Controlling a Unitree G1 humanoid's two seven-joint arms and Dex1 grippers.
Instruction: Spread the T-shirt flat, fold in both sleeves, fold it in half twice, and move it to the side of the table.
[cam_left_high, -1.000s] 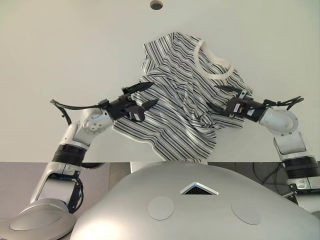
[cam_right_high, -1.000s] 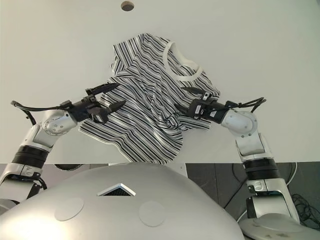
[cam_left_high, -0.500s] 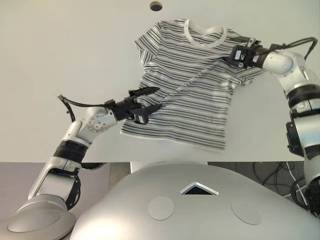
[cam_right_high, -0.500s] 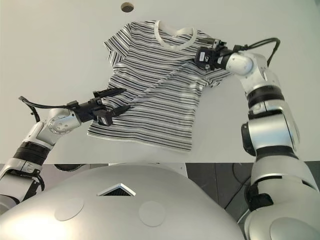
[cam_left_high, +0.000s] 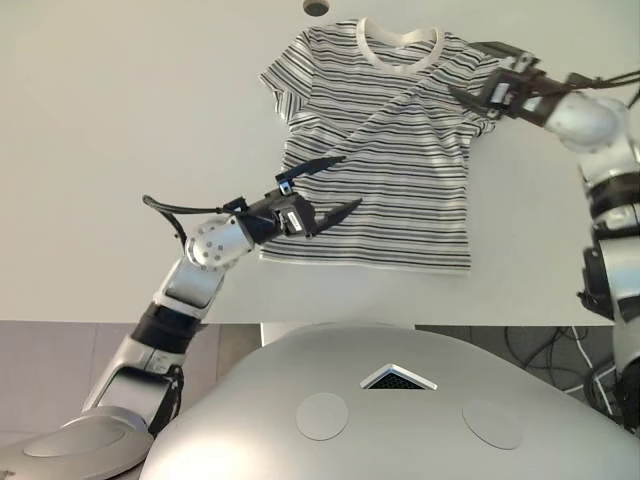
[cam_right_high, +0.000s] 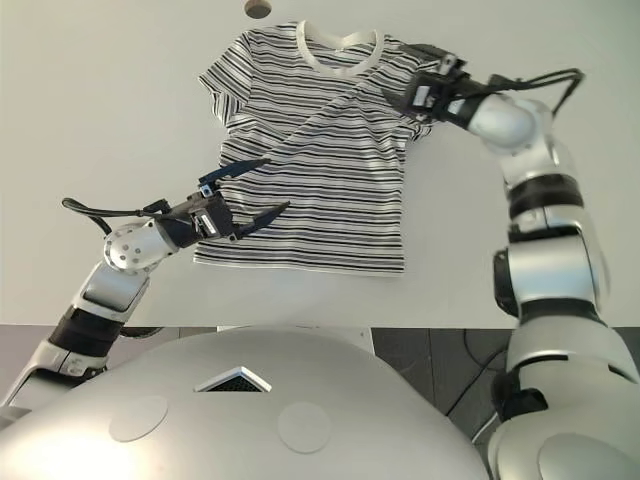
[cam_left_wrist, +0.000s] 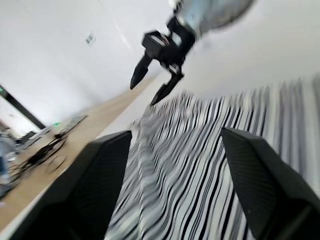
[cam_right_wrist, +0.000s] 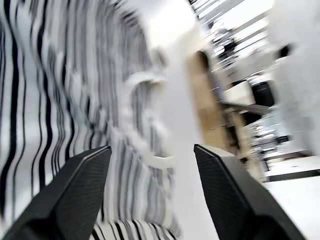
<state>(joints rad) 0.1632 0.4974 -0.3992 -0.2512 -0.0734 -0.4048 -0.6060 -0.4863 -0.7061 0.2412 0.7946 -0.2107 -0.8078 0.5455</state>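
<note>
The black-and-white striped T-shirt (cam_left_high: 385, 150) lies spread face up on the white table (cam_left_high: 120, 150), collar (cam_left_high: 400, 42) at the far side, hem toward me. A diagonal crease runs across its chest. My left gripper (cam_left_high: 347, 181) hovers open over the shirt's lower left part, nothing between its fingers. My right gripper (cam_left_high: 460, 68) is open beside the shirt's right sleeve, holding nothing. In the left wrist view the stripes (cam_left_wrist: 200, 165) spread between my own dark fingers (cam_left_wrist: 95, 190), with the right gripper (cam_left_wrist: 159, 70) farther off. The right wrist view looks over the striped cloth (cam_right_wrist: 50, 75).
A round hole (cam_left_high: 313, 7) sits in the table just beyond the shirt's left shoulder. Bare tabletop stretches to the left of the shirt and on its right (cam_left_high: 530, 220). The table's front edge (cam_left_high: 300, 321) runs just below the hem.
The shirt has gone from bunched up to spread flat and lies farther from me. The right gripper let go of the right shoulder and opened. The left gripper moved right over the hem.
</note>
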